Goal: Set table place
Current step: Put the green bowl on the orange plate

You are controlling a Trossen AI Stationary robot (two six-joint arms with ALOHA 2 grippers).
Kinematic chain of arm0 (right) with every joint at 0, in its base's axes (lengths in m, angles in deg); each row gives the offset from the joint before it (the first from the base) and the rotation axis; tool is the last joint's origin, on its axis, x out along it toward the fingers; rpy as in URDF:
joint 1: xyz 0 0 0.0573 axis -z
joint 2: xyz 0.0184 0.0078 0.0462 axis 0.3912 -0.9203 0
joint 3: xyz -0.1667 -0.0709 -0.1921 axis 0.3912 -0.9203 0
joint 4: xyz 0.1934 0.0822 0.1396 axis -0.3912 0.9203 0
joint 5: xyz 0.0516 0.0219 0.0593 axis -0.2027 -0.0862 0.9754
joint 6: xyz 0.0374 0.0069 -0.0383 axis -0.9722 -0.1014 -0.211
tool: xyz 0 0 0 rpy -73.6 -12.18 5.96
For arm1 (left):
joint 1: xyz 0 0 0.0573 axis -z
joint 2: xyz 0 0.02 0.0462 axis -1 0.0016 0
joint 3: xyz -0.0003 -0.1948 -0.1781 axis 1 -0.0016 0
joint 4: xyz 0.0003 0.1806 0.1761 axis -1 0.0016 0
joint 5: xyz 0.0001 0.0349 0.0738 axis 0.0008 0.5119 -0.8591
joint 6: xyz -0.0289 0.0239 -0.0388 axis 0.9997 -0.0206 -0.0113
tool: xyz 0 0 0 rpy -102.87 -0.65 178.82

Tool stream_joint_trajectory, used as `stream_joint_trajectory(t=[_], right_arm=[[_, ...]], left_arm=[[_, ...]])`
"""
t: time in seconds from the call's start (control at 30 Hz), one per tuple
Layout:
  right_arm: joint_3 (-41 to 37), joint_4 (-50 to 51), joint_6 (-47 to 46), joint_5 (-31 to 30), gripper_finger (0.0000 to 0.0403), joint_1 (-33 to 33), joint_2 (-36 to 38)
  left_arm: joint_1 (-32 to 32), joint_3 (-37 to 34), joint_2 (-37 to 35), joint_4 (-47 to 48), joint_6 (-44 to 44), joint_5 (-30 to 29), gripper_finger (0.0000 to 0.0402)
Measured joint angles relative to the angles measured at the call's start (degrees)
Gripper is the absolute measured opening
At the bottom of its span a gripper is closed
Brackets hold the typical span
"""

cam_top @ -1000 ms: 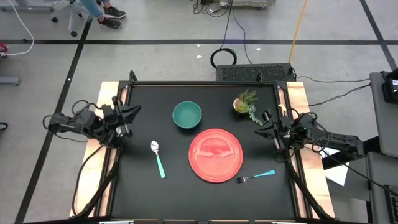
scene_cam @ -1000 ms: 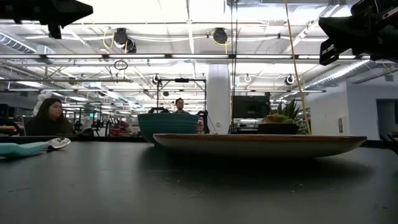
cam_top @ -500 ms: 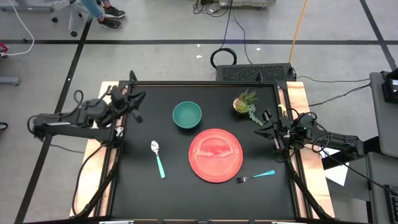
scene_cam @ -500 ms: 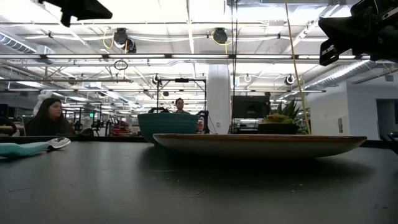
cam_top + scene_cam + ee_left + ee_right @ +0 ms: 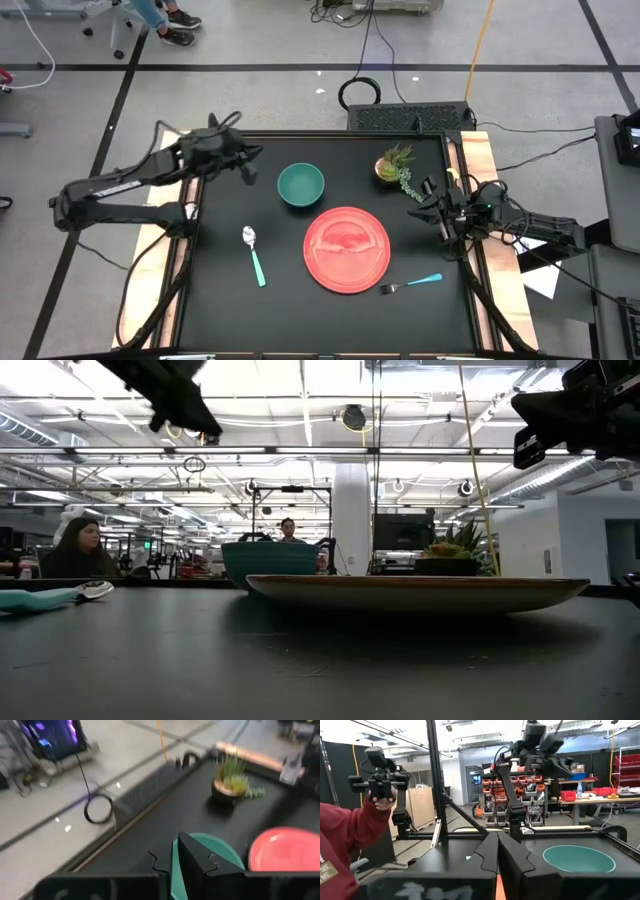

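Left gripper (image 5: 249,166), nearly closed and empty, hovering beside teal bowl (image 5: 300,184); I am planning to open wide, then descend squarely over its rim.

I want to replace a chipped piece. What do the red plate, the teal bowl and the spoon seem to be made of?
Plate: likely glazed ceramic or melamine; red face with a soft sheen, and the low view shows a pale rim.
Bowl: similar, smooth matte teal inside, thick rim.
Spoon: shiny metal head, teal handle, probably plastic.
None can be told for certain by look.
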Motion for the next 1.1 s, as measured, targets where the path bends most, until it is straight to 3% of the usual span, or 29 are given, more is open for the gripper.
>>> stream_joint_trajectory(t=[0.13, 0.3, 0.93, 1.1], right_arm=[[0.0, 0.0, 0.0, 0.0, 0.0, 0.0, 0.0], [0.0, 0.0, 0.0, 0.0, 0.0, 0.0, 0.0], [0.0, 0.0, -1.3, 0.0, 0.0, 0.0, 0.0], [0.0, 0.0, -0.8, 0.0, 0.0, 0.0, 0.0]], left_arm=[[-4.4, 2.1, 6.4, 3.1, -1.1, 6.5, 0.003], [-6.7, 4.2, 12.2, 4.6, -1.8, 8.0, 0.003], [-7.1, 4.7, 15.4, 4.4, -4.3, 9.7, 0.003], [-7.8, 7.8, 19.1, 4.5, -4.8, 14.1, 0.003]])
